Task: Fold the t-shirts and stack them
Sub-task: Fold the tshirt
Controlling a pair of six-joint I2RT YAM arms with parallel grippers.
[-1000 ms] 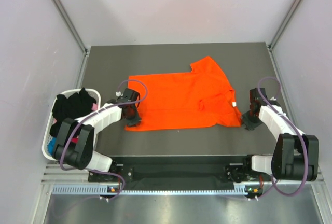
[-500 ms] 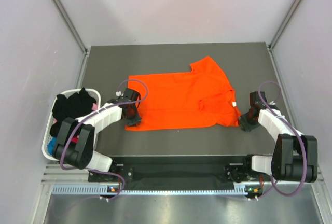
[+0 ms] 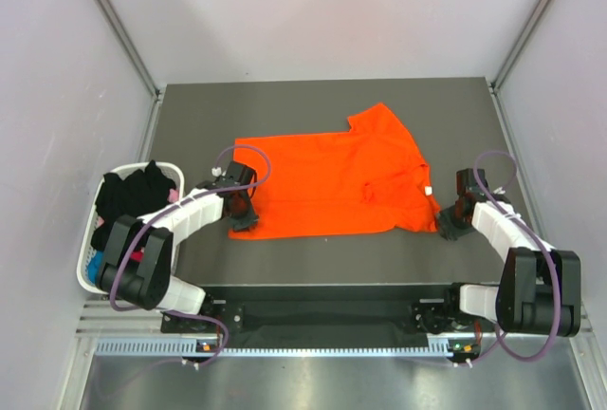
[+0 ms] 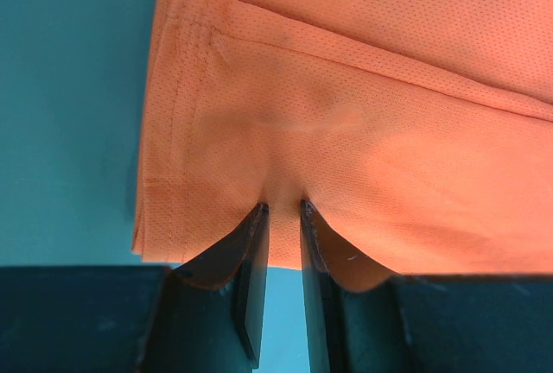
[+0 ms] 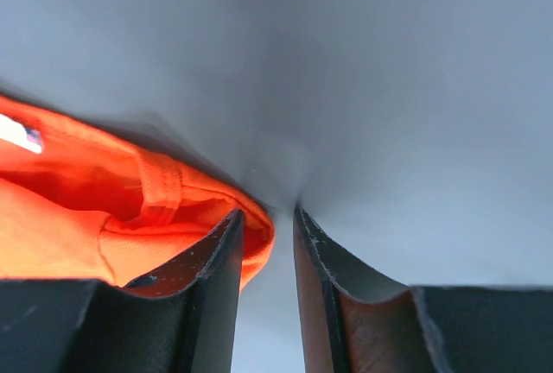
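Top external view: the orange t-shirt point(image 3: 322, 187) lies spread flat on the dark table point(image 3: 285, 106), its hem toward the left arm and its neck toward the right arm, with 1 sleeve pointing to the far side. Its small white neck label point(image 3: 429, 191) shows at the neck edge.

The left gripper point(image 3: 241, 220) sits at the near hem corner of the orange t-shirt. In the left wrist view, its 2 fingers point(image 4: 251, 252) stand nearly together, and the mesh fabric puckers right at their tips, but the pincer is still part open, not clamped on the hem.

The right gripper point(image 3: 450, 230) rests low on the table just beside the collar of the orange t-shirt, on its near side. The right wrist view shows a narrow gap between its fingers, and the folded collar edge pokes into that gap next to 1 finger. I cannot tell whether the cloth is actually pinched.

Well to the left of the orange t-shirt, beyond the hem, a white basket point(image 3: 83, 256) holds a heap of black t-shirts point(image 3: 133, 196), with bits of magenta and blue cloth showing under them.
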